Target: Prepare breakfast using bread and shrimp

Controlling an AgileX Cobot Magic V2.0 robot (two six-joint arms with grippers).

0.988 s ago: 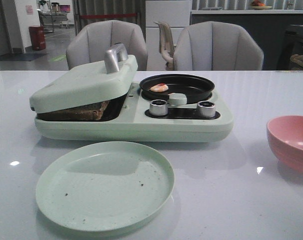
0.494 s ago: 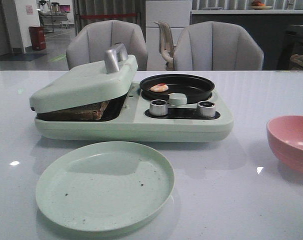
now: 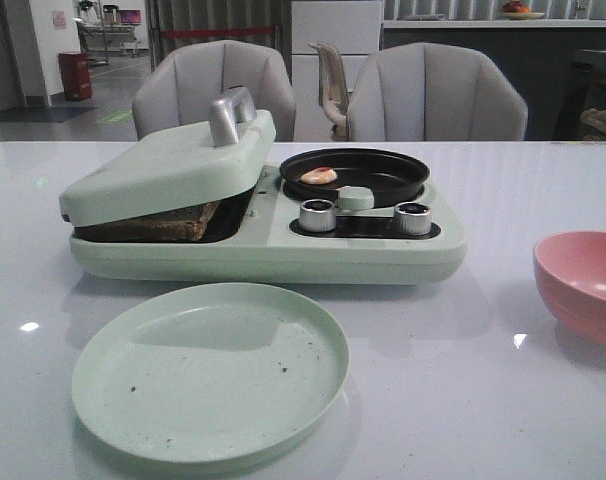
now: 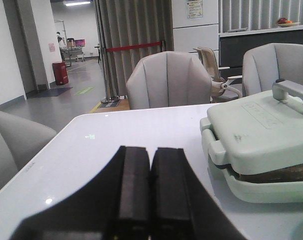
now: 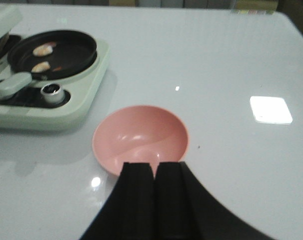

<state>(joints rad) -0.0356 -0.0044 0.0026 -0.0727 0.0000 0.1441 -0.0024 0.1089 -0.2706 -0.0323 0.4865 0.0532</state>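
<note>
The bread point(image 3: 153, 224) lies in the pale green breakfast maker point(image 3: 273, 250), its brown crust showing under the nearly closed lid point(image 3: 168, 165). It also shows in the left wrist view point(image 4: 279, 172). The shrimp point(image 3: 318, 175) lies in the black round pan point(image 3: 355, 172). The right wrist view shows two small pale orange pieces point(image 5: 43, 50) in that pan. My left gripper point(image 4: 150, 149) is shut and empty, above the table to the left of the maker. My right gripper point(image 5: 154, 165) is shut and empty, well above the table, short of the pink bowl point(image 5: 140, 137). Neither gripper shows in the front view.
An empty pale green plate point(image 3: 210, 370) lies in front of the maker. The pink bowl point(image 3: 583, 285) stands at the table's right. Two silver knobs point(image 3: 317, 214) sit on the maker's front. Grey chairs point(image 3: 433, 95) stand behind the table.
</note>
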